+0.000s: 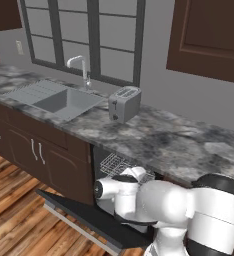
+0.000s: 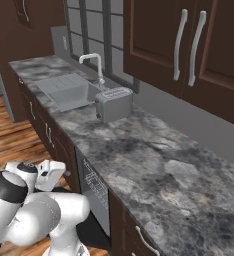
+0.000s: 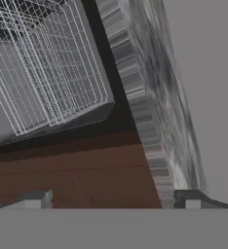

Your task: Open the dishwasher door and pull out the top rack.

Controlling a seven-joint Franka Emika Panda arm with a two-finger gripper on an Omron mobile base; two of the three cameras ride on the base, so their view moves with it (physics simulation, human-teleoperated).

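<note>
Under counter, top rack seemingly beyond open jaws.

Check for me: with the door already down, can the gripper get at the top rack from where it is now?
Probably yes. The dishwasher door lies folded down, so the cavity is open, and the top rack sits in plain sight ahead of the open gripper. Nothing appears to stand between them; it still needs to close in.

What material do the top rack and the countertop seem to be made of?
Top rack: apparently thin metal wire, pale silver-white, judging by its open grid of fine rods. Countertop: looks like polished stone, perhaps granite or marble; the mottled grey veining suggests it.
</note>
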